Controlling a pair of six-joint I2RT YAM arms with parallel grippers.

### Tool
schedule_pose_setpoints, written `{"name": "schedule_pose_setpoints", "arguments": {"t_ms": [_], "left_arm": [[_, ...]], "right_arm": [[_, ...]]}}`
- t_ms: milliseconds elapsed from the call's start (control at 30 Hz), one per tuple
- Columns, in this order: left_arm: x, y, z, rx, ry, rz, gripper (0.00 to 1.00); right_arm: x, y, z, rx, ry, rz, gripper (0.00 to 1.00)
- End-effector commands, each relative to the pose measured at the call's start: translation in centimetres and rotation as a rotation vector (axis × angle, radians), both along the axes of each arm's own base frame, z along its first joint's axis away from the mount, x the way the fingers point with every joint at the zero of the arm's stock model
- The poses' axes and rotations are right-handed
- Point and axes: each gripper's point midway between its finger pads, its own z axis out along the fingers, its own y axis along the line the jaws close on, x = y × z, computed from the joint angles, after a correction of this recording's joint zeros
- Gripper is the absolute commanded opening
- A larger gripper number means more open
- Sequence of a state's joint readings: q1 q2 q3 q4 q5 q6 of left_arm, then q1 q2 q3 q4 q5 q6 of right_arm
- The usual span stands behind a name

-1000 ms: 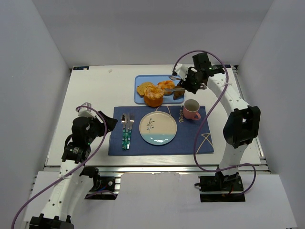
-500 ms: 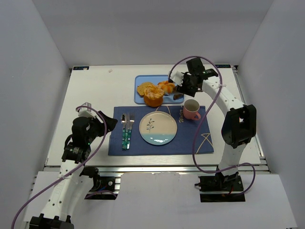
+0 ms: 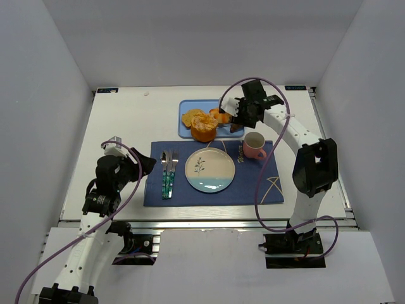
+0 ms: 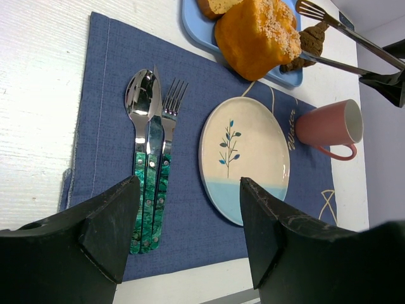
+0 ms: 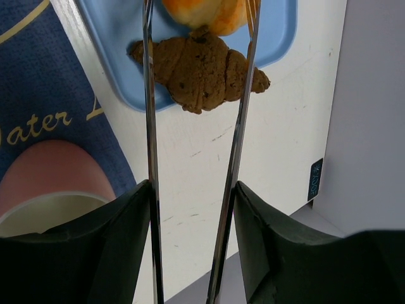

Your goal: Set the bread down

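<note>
Though sideways, gold "Water" (image 4: 292, 130) on blue placemat (image 4: 107, 82)

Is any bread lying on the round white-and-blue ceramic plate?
No, the round white-and-blue ceramic plate shows only its painted twig.

My left fingers (image 4: 104, 231) looked matt, grainy black plastic | tongs (image 5: 150, 114) shone as polished metal | placemat (image 4: 101, 95) was woven matt cloth | plate (image 4: 253, 145) was glossy glazed ceramic | tray (image 5: 107, 38) looked smooth plastic | bread (image 5: 202, 11) had a soft sheen | pastry (image 5: 199, 66) was rough, dull
</note>
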State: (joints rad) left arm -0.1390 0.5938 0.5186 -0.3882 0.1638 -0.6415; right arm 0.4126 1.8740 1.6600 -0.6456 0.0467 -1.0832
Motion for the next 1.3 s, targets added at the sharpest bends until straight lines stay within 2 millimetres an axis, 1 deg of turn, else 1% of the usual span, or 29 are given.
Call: {"name": "schedule_pose_setpoints", "arguments": {"t_ms": [0, 167, 267, 300, 333, 367, 467, 633, 867, 900, 1033, 1100, 1167, 1200, 1233, 1267], "left_arm": [[0.2, 0.3, 0.2, 0.0, -0.013, 0.015, 0.74], [0.2, 0.3, 0.2, 0.0, -0.012, 0.015, 0.74], [0.1, 0.3, 0.2, -0.001, -0.012, 0.015, 0.74], [0.1, 0.3, 0.1, -0.001, -0.01, 0.017, 0.74], [0.0, 0.3, 0.2, -0.002, -0.013, 0.015, 0.74], [0.0, 0.3, 0.2, -0.001, -0.012, 0.017, 0.74], [0.0, 0.3, 0.2, -0.003, -0.014, 0.017, 0.74], [0.1, 0.2, 0.3, -0.004, -0.016, 0.015, 0.74], [0.0, 0.2, 0.6, -0.006, -0.023, 0.015, 0.74], [0.0, 0.2, 0.6, -0.006, -0.021, 0.015, 0.74], [0.1, 0.2, 0.9, -0.011, -0.029, 0.016, 0.74], [0.1, 0.2, 0.9, -0.011, -0.029, 0.013, 0.74], [0.2, 0.1, 1.0, -0.011, -0.029, 0.013, 0.74], [0.2, 0.2, 1.1, -0.011, -0.029, 0.015, 0.74], [0.2, 0.2, 1.3, -0.011, -0.034, 0.016, 0.74], [0.1, 0.2, 1.3, -0.01, -0.034, 0.018, 0.74]], "right_arm": [[0.9, 0.6, 0.0, -0.031, -0.054, 0.042, 0.58], [0.5, 0.6, -1.2, -0.058, -0.04, 0.053, 0.57], [0.3, 0.5, -1.7, -0.064, -0.028, 0.057, 0.5], [0.3, 0.4, -1.7, -0.064, -0.026, 0.054, 0.44], [0.2, 0.4, -1.7, -0.063, -0.026, 0.054, 0.4], [0.3, 0.5, -1.6, -0.061, -0.03, 0.053, 0.3], [0.3, 0.5, -1.2, -0.053, -0.038, 0.042, 0.2], [1.1, 0.5, 0.5, -0.005, -0.09, -0.007, 0.16], [3.2, 0.4, 4.5, 0.116, -0.198, -0.109, 0.13], [3.6, 0.3, 5.4, 0.138, -0.23, -0.122, 0.12], [4.4, 0.3, 7.3, 0.192, -0.293, -0.157, 0.12], [4.3, 0.4, 8.0, 0.218, -0.306, -0.157, 0.12], [3.8, 1.0, 8.4, 0.253, -0.298, -0.134, 0.11], [3.3, 1.1, 9.2, 0.274, -0.304, -0.121, 0.12], [2.7, 1.7, 9.4, 0.299, -0.292, -0.087, 0.11], [1.8, 1.9, 8.5, 0.308, -0.264, -0.061, 0.12]]}}
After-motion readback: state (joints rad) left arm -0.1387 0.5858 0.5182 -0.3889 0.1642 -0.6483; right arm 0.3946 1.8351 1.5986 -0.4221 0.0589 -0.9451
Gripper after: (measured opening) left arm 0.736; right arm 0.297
